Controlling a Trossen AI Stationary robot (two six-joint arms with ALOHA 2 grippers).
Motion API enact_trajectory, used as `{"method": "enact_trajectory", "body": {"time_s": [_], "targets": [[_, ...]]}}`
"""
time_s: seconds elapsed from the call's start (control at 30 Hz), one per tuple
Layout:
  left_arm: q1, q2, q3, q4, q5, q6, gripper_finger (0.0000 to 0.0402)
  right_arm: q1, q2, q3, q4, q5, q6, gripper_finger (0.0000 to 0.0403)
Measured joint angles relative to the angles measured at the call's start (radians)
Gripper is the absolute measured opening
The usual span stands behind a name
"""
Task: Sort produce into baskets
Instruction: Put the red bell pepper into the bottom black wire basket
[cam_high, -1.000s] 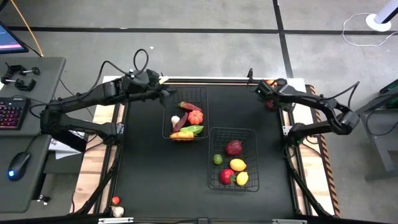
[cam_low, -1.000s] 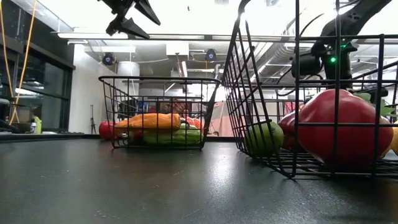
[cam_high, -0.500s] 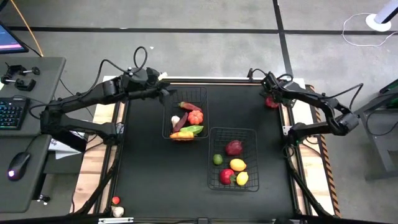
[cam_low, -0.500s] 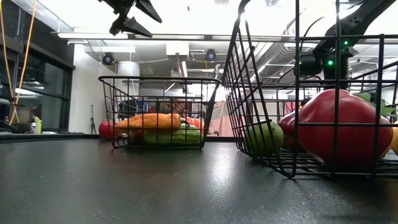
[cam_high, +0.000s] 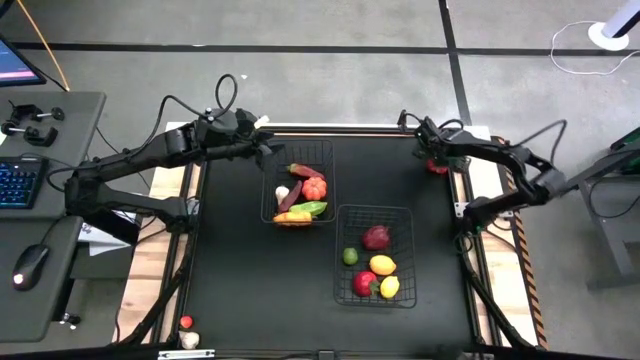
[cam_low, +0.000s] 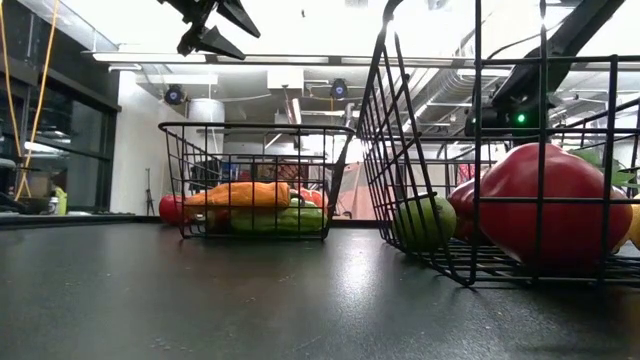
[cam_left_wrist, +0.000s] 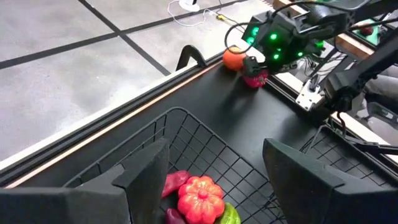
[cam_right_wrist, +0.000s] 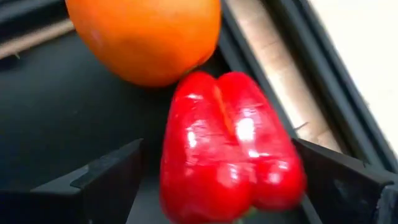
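My right jaws open around red pepper beside orange; left jaws open, empty, above basket.

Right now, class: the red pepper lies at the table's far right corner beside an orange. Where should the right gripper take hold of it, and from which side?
Grip the red pepper across its lobed sides, coming from above. The right gripper is open and already straddles it; the orange crowds its far end.

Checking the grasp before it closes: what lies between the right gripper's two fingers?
The right wrist view shows a red pepper between the open right gripper, with an orange just beyond it.
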Motion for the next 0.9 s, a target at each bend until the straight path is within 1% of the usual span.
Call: {"method": "enact_trajectory", "body": {"time_s": [0.13,0.27,0.53,0.73,0.9], "targets": [[0.0,0.0,0.0,0.0,0.0,0.0,0.025,0.002,0.058,0.0,0.015,-0.005,-0.017,0.0387],[0.0,0.0,0.0,0.0,0.0,-0.004,0.025,0.003,0.087,0.0,0.029,-0.002,-0.054,0.0387],[0.0,0.0,0.0,0.0,0.0,-0.004,0.025,0.0,0.088,0.0,0.048,0.027,-0.057,0.0387],[0.0,0.0,0.0,0.0,-0.001,-0.004,0.025,0.0,0.087,0.0,0.057,0.008,-0.057,0.0387],[0.0,0.0,0.0,0.0,-0.001,-0.005,0.025,0.0,0.087,0.0,0.055,0.017,-0.066,0.0387]]}}
